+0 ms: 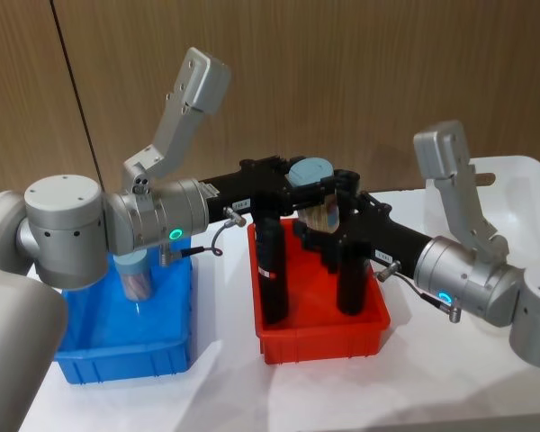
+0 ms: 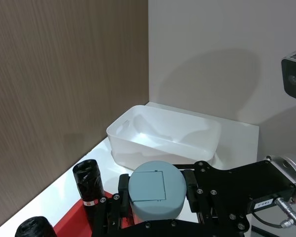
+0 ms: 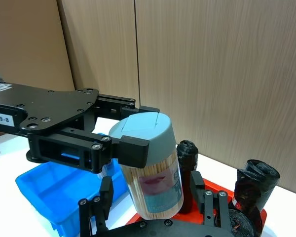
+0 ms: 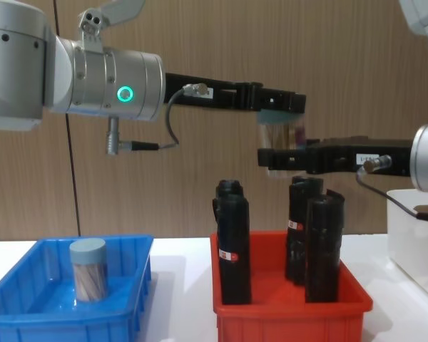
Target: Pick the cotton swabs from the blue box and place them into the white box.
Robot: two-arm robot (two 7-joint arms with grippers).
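A hand-over looks to be in progress above the shallow red plastic bin (image 1: 324,346). The left tool (image 2: 156,190) is clenched on the grey-blue lid of a small clear cylindrical tub of cotton swabs (image 1: 310,175), held upright in the air over the red bin. The right tool (image 3: 148,190) sits around the tub's lower body with its jaws apparently spread, one side showing a gap.

To do this well, the right tool should close firmly on the body below the lid before the left tool lets go. The tub should stay upright and rise clear of the tall black rolls (image 4: 235,242) standing in the red bin. It then needs to travel to the straight-walled white plastic box (image 2: 138,143), which stands on the white counter (image 1: 450,378) on the right of the red bin.

- Tubs: two, the held one and a second tub (image 4: 89,267) standing in the bright blue plastic box (image 1: 117,369) to the left of the red bin.
- Black rolls: four, as far as I can count.
- Bins: three.
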